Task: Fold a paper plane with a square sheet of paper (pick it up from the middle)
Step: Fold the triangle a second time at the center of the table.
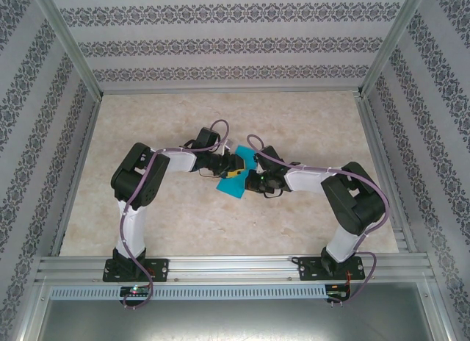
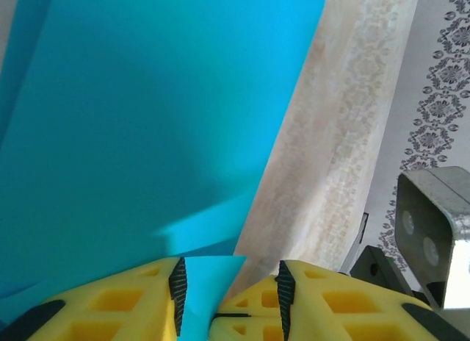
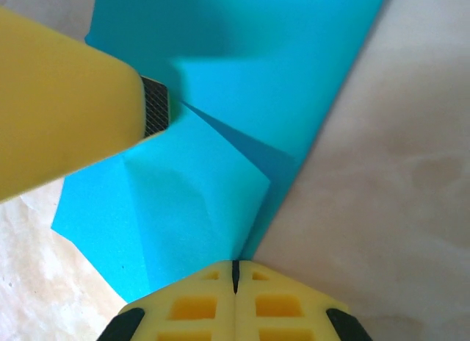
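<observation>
Right gripper (image 3: 235, 269), right wrist view: jaws clenched, seam closed, on the near tip of the square sheet of paper (image 3: 220, 187), where a folded edge runs into them at 6 o'clock. From that grip the sheet's long edge climbs toward 1 o'clock. A raised flap with soft creases lies to the 10 o'clock side. Further out, at 10 o'clock, one finger (image 3: 66, 128) of the left gripper bears on the sheet's upper face. Bare bench (image 3: 382, 209) lies to 3 o'clock.

Left gripper (image 2: 220, 278), left wrist view: a corner of paper sits between the jaws, which stand narrowly apart. They do not pinch it. The sheet spreads away from 6 toward 11 o'clock.

Top view: the sheet (image 1: 232, 187) is mid-bench, its long axis running 7 to 1 o'clock. The left gripper (image 1: 226, 164) sits at its 10 o'clock and the right gripper (image 1: 251, 181) at its 4 o'clock, both at the paper and equally near.

Judgement: a fold is part-formed, and the next crease depends on the right grip anchoring the tip.
</observation>
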You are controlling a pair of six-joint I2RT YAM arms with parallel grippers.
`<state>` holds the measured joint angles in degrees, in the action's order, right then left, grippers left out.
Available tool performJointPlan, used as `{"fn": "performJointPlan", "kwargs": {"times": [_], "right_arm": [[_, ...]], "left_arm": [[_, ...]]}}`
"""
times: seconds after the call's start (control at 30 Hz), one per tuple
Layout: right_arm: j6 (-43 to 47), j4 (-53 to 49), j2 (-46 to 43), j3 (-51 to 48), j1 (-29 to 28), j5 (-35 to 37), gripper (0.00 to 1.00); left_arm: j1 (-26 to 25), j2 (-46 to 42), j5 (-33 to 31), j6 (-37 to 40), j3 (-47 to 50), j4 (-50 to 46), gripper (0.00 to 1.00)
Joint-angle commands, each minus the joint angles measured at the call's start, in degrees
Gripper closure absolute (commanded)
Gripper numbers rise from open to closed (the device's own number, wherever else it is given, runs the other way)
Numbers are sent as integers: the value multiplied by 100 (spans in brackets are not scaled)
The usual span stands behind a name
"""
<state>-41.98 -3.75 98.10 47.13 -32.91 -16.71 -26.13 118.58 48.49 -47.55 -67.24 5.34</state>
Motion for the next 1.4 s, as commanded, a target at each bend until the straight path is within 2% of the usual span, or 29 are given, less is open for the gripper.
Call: {"fn": "performJointPlan", "kwargs": {"times": [0.0,0.23,0.33,0.5,0.7,1.37], "right_arm": [[49,-554,-232,-94,-62,191,100],[-71,-458,-858,-135,106,45,95],[-312,2,-1000,-200,190,-285,95],[-756,845,-632,-131,171,-833,95],[-769,1051,-117,12,170,-937,98],[314,-196,507,244,170,-246,99]], "left_arm": [[54,207,-21,313,-75,-376,59],[51,278,-24,401,-46,-451,59],[55,279,-18,372,0,-393,59],[55,292,2,281,75,-253,59],[55,288,7,211,122,-166,59],[64,45,256,-105,-6,182,58]]}}
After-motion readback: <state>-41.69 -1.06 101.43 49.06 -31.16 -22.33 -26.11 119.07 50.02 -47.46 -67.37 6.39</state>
